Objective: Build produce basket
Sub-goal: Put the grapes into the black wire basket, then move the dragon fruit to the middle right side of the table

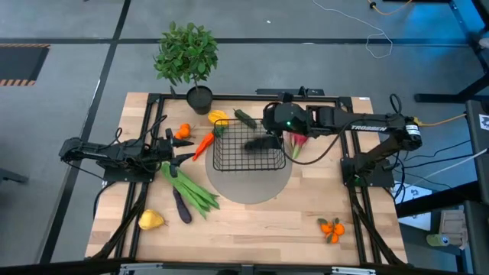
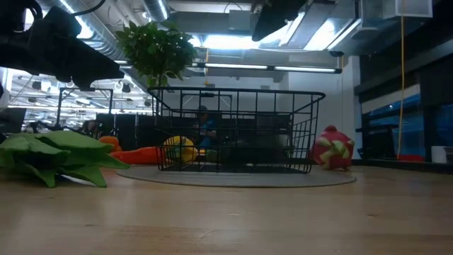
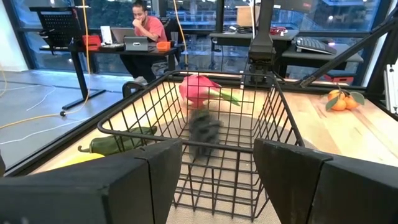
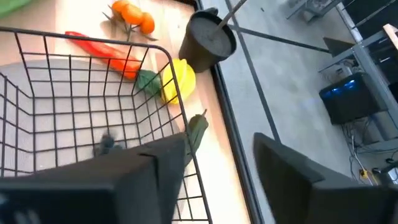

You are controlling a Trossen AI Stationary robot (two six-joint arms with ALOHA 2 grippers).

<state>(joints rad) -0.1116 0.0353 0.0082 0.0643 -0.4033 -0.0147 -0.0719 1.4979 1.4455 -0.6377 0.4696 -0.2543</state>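
The black wire basket [image 1: 248, 151] stands on a round grey mat [image 1: 252, 187]. A dark blurred lump, seemingly the grapes [image 1: 263, 143], shows inside the basket, also in the left wrist view [image 3: 205, 130]. My right gripper [image 1: 269, 122] is open and empty above the basket's far right corner; its fingers show in its wrist view [image 4: 217, 177]. My left gripper [image 1: 182, 150] is open and empty just left of the basket, facing it [image 3: 217, 168]. The pink dragon fruit [image 1: 296, 143] lies right of the basket. The carrot [image 1: 203, 144], yellow pepper [image 1: 219, 118] and cucumber [image 1: 245, 118] lie by its far left side.
Green stalks [image 1: 189, 189], an eggplant [image 1: 181, 205] and a yellow pear [image 1: 150, 221] lie near left. Oranges lie at the far left [image 1: 182, 132] and near right [image 1: 331, 228]. A potted plant [image 1: 187, 57] stands at the far edge. A person sits at a desk beyond [image 3: 146, 28].
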